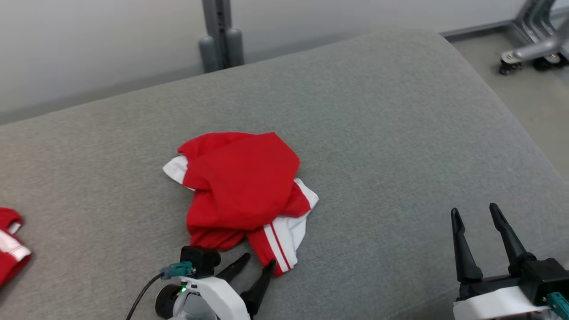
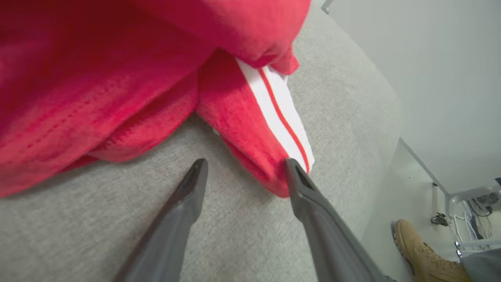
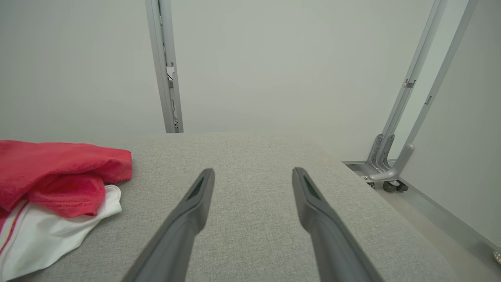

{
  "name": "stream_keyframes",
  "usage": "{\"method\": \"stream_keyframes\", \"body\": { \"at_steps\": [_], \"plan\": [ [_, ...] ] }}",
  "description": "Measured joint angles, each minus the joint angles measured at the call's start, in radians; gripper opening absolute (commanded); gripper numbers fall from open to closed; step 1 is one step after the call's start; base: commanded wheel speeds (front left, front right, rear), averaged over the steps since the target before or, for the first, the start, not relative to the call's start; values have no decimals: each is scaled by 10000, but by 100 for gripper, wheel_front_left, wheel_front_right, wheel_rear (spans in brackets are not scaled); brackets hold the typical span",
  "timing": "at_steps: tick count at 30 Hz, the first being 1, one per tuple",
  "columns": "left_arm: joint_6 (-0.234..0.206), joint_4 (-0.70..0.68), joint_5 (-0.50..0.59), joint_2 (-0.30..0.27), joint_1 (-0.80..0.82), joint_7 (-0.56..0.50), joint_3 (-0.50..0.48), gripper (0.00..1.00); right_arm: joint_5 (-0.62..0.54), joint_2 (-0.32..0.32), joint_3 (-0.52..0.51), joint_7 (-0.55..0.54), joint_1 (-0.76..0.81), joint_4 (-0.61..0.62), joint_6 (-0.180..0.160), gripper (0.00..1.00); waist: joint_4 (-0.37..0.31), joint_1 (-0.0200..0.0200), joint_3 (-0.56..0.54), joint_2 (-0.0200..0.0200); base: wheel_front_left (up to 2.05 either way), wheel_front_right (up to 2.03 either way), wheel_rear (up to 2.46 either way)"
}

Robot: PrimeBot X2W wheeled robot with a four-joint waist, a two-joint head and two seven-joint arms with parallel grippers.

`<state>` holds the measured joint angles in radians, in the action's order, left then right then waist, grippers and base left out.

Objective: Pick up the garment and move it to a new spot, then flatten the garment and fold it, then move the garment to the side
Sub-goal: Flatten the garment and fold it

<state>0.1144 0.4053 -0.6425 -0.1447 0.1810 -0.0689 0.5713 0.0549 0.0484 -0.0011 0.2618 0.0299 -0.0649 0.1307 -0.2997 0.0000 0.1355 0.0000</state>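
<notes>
A crumpled red garment [image 1: 240, 186] with white panels and red stripes lies in a heap on the grey cushion [image 1: 400, 133]. My left gripper [image 1: 258, 263] stands open at the heap's near edge. In the left wrist view the garment [image 2: 117, 78] fills the top, and one fingertip [image 2: 291, 166] touches its striped corner while the left gripper [image 2: 244, 164] holds nothing. My right gripper [image 1: 475, 211] is open over bare cushion well to the right of the heap. The right wrist view has the right gripper [image 3: 253, 172] empty, with the garment [image 3: 58, 176] at its left.
A second red and white cloth [image 1: 11, 244] lies at the cushion's left edge. A grey post [image 1: 221, 35] stands behind the cushion and a wheeled metal frame [image 1: 533, 49] on the floor at the far right. A person's tan shoe [image 2: 419, 250] is on the floor beside the cushion.
</notes>
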Motion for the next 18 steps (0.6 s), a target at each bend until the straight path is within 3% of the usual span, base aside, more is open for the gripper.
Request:
{"method": "stream_keyframes", "body": {
  "at_steps": [5,6,7,11,18],
  "plan": [
    [79,408,-723,265,361,63,-94,100,71,0,-69,0,-13,15,0,100,-472,0,449,0,0,0,0],
    [86,456,-736,249,468,8,-21,54,82,-2,-71,0,-22,15,0,100,-517,0,516,0,0,0,0],
    [92,527,-740,240,569,2,23,2,100,-2,-75,0,-39,15,0,100,-549,0,570,0,0,0,0],
    [123,527,-1133,389,1066,416,67,0,255,-2,-6,0,-168,-31,0,100,-530,0,613,0,0,0,0],
    [153,-1210,-1557,677,2415,1264,-205,0,412,-4,219,0,-257,-130,0,100,-463,0,355,0,0,0,0]
  ]
}}
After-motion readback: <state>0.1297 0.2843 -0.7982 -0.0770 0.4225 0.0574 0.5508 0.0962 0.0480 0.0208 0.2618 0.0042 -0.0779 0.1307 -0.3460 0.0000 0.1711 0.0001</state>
